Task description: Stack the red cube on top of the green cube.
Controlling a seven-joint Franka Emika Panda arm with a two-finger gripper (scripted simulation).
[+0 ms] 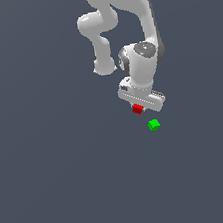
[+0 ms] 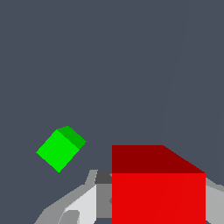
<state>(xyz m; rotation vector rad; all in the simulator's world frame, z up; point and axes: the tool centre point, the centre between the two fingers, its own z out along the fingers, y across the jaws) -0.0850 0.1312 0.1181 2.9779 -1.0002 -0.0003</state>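
Now, red cube (image 1: 137, 109): clamped between the fingers of the gripper (image 1: 139, 110), seemingly lifted off the floor so it can be carried over.
Green cube (image 1: 154, 125): alone on the grey floor (image 1: 53, 183), near the red one, not touching, turned at an angle to it.
Grip: closed on the red cube's sides, top face free.
Arm: bent over, wrist pointing down, hand just beside the green cube rather than above it.
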